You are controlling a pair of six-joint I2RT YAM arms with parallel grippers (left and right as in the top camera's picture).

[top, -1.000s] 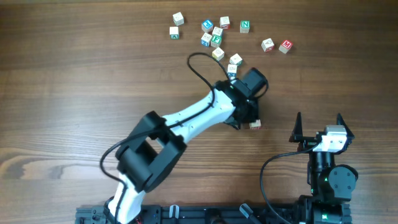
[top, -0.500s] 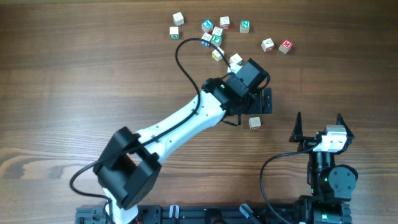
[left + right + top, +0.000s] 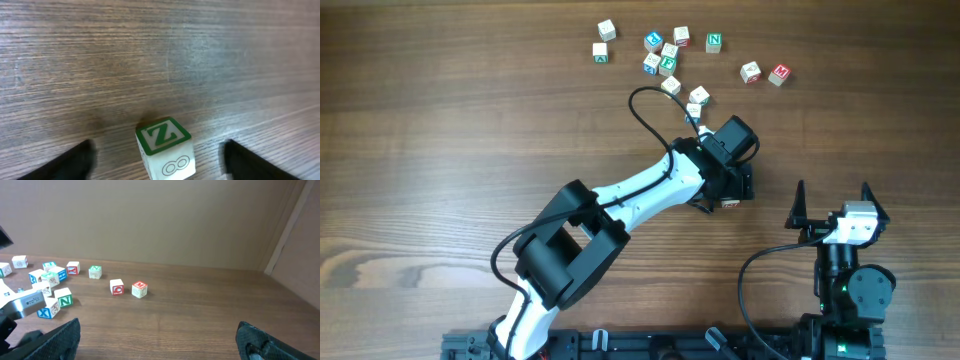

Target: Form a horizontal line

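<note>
A pale wooden cube with a green Z on one side stands on the table, and from overhead the same cube (image 3: 729, 204) peeks out under the left arm's tip. My left gripper (image 3: 160, 162) (image 3: 728, 194) is open around it, with one dark finger (image 3: 75, 161) on each side and a gap between each finger and the cube. My right gripper (image 3: 832, 203) (image 3: 157, 340) is open over bare wood at the near right, holding nothing. No horizontal line of cubes is in view.
Several loose letter cubes (image 3: 665, 60) are scattered at the far side. Two more cubes (image 3: 750, 71) (image 3: 779, 73) lie to their right, and one (image 3: 698, 97) sits just beyond the left wrist. The left arm (image 3: 640, 190) crosses the table's middle, with a black cable loop (image 3: 645, 105) above it.
The left gripper opened and let go of the Z cube, swung away toward the far side, then came back down over it with its jaws wide open. The right arm stayed still.
</note>
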